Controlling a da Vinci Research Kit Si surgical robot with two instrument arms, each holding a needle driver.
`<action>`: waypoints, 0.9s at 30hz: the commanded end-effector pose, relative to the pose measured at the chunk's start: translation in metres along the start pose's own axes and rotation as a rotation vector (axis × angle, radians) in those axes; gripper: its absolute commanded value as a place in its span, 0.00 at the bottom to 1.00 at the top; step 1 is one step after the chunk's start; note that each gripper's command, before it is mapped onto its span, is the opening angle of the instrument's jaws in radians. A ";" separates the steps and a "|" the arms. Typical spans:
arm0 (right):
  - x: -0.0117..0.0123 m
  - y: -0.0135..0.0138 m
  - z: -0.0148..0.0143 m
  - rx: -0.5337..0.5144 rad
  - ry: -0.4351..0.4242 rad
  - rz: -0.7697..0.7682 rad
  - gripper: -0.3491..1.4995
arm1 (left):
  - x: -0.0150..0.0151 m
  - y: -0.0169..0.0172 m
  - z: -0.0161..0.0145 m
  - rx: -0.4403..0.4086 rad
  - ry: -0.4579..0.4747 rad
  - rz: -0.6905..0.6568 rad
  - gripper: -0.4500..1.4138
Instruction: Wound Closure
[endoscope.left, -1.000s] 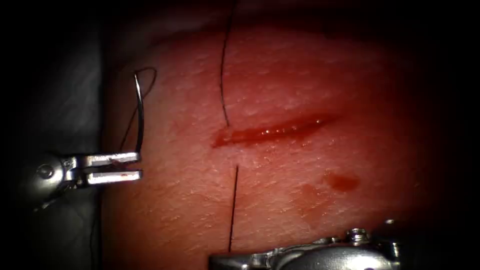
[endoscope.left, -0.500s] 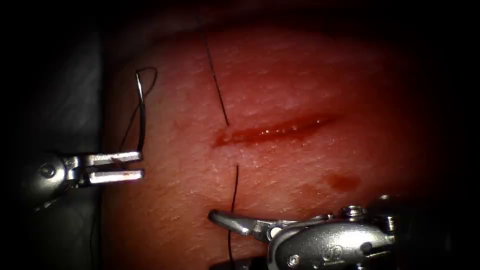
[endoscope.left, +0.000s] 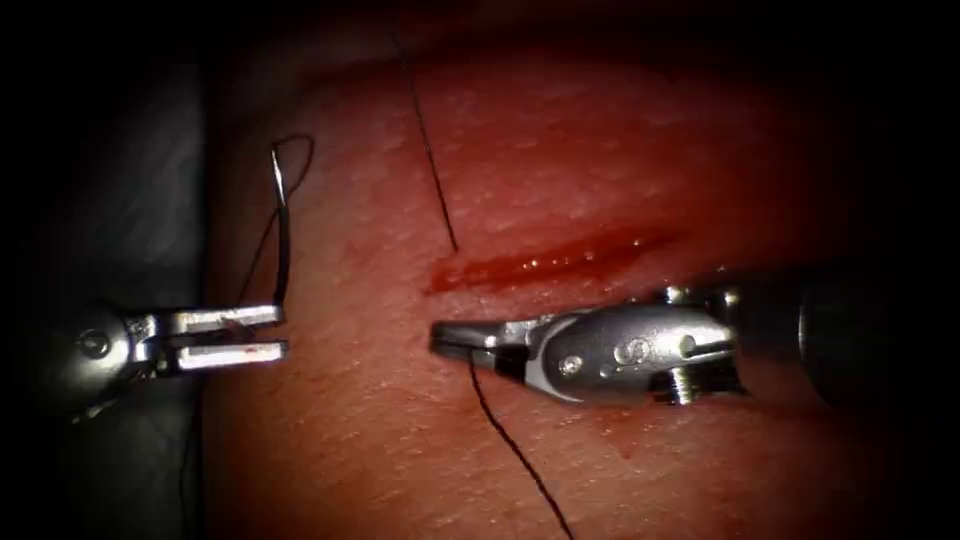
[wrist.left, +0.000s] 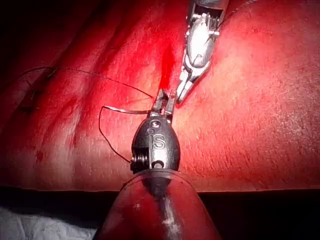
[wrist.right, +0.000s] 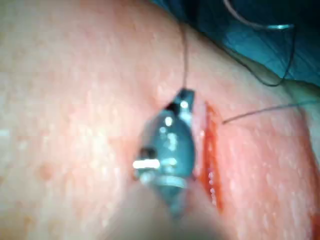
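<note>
1. Tissue (endoscope.left: 600, 150) spreads across the scene, wet and red, its left edge dropping to a dark surface (endoscope.left: 110, 180). The cut (endoscope.left: 550, 262) runs roughly left to right, slightly rising to the right, with red fluid (endoscope.left: 560, 258) shining along it.

2. Left tool (endoscope.left: 240, 333) lies level off the tissue's left edge, pointing right. Its jaws look parted, two flat blades one above the other – yet the upper blade meets the needle's lower end, so I cannot tell whether it is truly clamped.

3. Needle (endoscope.left: 281, 225) stands nearly upright above those jaws, well left of the cut and clear of the tissue, its long axis running near to far with a slight bow. Thread (endoscope.left: 430, 150) loops from its far end.

4. Right tool (endoscope.left: 455, 338) comes in from the right, lying almost level just on the near side of the cut, tip pointing left at the cut's left end. Its jaws are clenched on the thread – the strand leaves the tip and trails away toward the near right.

5. Another length of thread runs from the far edge down to the cut's left end, where it enters the tissue.

6. From the left wrist camera, the left tool (wrist.left: 165, 102) holds the needle (wrist.left: 127, 111) crosswise, with the right tool (wrist.left: 181, 95) close beside its tip.
</note>
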 end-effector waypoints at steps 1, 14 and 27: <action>-0.0002 -0.0012 0.0004 0.023 -0.030 -0.002 0.00 | -0.0005 0.0001 0.0005 -0.004 0.001 -0.002 0.00; 0.0085 -0.0071 -0.0025 0.099 0.002 -0.009 0.00 | -0.0007 0.0002 0.0007 -0.002 0.001 0.000 0.00; 0.0129 -0.0103 -0.0033 0.222 0.006 -0.068 0.00 | -0.0007 0.0002 0.0006 -0.001 0.001 0.000 0.00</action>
